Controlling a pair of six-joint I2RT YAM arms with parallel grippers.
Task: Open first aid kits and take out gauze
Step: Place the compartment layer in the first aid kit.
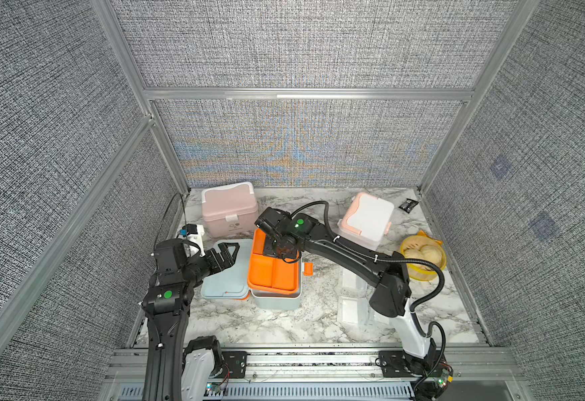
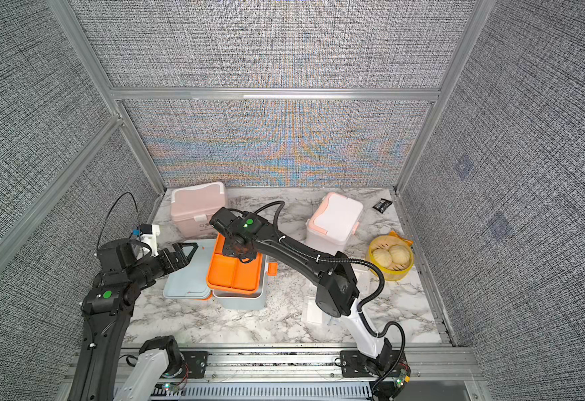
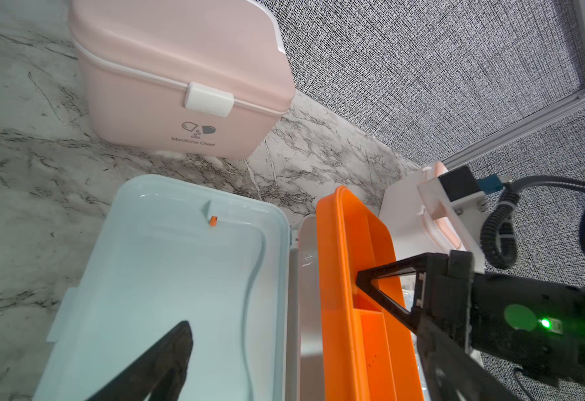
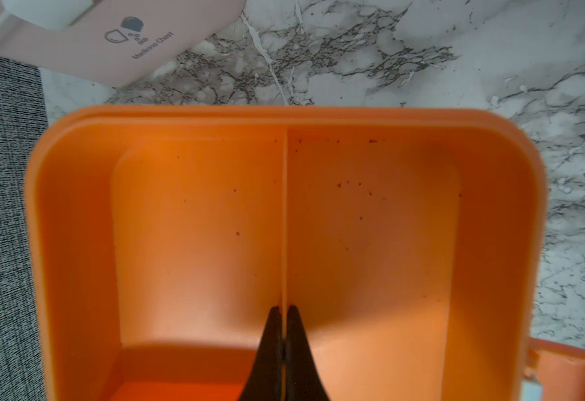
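Orange tray (image 1: pixel 273 272) is the thing to look at: it's held up over the pale blue box (image 1: pixel 276 299) by the right gripper. The right gripper (image 4: pixel 283 314) has its two black fingertips pinched together on the thin centre divider (image 4: pixel 285 215) of that tray, so it's fully closed on the tray. All three tray compartments look bare apart from some dark specks.

The blue box's lid (image 1: pixel 222 277) lies flipped open flat on the marble table (image 1: pixel 284 326), just left of the box. The left gripper (image 1: pixel 228 255) hangs over that lid with its jaws spread wide, holding nothing.

The pink box (image 1: pixel 228 207) is at the far left of the table, latch closed. The white-and-peach box (image 1: pixel 365 220) stands at the far right, lid down too. So only the blue kit is open.

Gauze packets (image 1: pixel 353 310) lie flat on the table to the right of the blue box, partly under the right arm; I can see a couple of them, near each other. Whether there's gauze under the tray in the blue box I can't tell.

A yellow basket with buns (image 1: pixel 422 258) is at the right edge, and a small black wrapper (image 1: pixel 407 205) sits in the far right corner.
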